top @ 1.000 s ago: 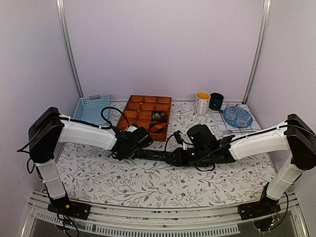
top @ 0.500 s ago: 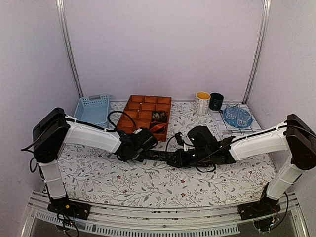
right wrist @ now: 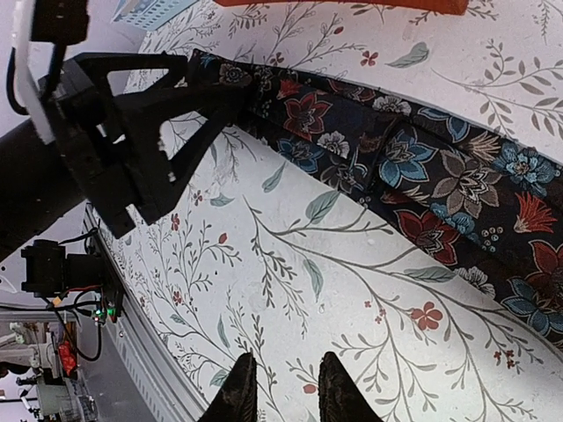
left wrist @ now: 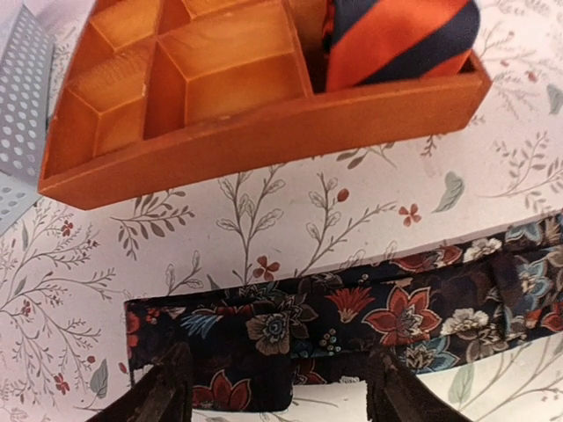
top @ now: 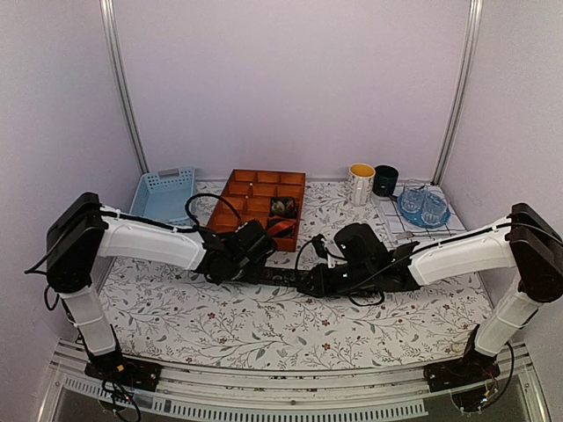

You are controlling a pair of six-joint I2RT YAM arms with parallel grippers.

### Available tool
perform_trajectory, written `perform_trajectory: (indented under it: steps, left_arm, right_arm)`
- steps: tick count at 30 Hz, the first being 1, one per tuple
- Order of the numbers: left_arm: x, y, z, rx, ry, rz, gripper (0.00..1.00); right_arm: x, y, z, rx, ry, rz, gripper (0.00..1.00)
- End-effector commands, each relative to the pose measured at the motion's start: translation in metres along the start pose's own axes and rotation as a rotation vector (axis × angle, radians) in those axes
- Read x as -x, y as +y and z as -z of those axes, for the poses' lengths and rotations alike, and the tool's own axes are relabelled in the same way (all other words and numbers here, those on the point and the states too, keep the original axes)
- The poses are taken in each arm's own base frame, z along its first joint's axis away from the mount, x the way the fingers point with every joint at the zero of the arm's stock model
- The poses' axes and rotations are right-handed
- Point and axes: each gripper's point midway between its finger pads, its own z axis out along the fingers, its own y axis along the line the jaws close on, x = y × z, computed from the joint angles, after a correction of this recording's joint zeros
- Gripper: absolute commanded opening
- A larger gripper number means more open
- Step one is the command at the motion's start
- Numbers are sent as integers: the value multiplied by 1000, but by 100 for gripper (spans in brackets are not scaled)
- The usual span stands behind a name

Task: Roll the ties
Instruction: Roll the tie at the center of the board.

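A dark floral tie point(top: 274, 276) lies flat on the patterned tablecloth between my two grippers. In the left wrist view, the tie point(left wrist: 369, 308) runs across, with its folded left end between my fingers. My left gripper point(left wrist: 280, 396) is open and straddles that end; it also shows in the top view point(top: 247, 267). My right gripper point(right wrist: 286, 391) is slightly open and empty over bare cloth, with the tie point(right wrist: 422, 167) ahead of it; it also shows in the top view point(top: 305, 283). A rolled red-and-black tie point(left wrist: 396, 35) sits in the orange tray point(top: 237, 207), with another dark coil point(top: 282, 207) behind it.
A blue perforated basket point(top: 163, 192) stands at the back left. A white mug point(top: 361, 183), a dark mug point(top: 384, 180) and glassware on a blue plate point(top: 422, 207) stand at the back right. The tray's front wall point(left wrist: 264, 141) is just beyond the tie.
My left arm has shifted a little by the tie's left end. The right arm and the tie have hardly moved.
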Motion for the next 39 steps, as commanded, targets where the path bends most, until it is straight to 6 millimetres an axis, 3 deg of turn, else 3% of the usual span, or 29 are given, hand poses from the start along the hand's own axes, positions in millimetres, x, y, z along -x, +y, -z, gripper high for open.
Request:
perform_trajectory:
  steps: [1,6,10,15,20,28,33,39]
  left_arm:
    - [23,11,22,-38,-67,63,67]
    - [33,26,38,-52,-98,116,70]
    - [30,63,40,-145,-105,292,70]
    - [28,95,35,-420,-160,545,70]
    - [19,112,24,-496,-166,665,70]
    - [6,118,8,-516,-138,707,70]
    - [-1,116,-2,-529,-111,726,69]
    - [-6,113,-10,-534,-85,727,69]
  right_arm:
    - [14,11,1,14,-30,31,24]
    - [20,20,-2,32,-25,47,25]
    - [30,42,-16,73,3,62,24]
    - [45,70,-49,117,25,91,23]
    - [62,93,-88,165,54,91,20]
    - [69,86,-141,136,108,90,17]
    - [65,62,-171,92,144,61,14]
    - [66,37,-187,47,158,21,11]
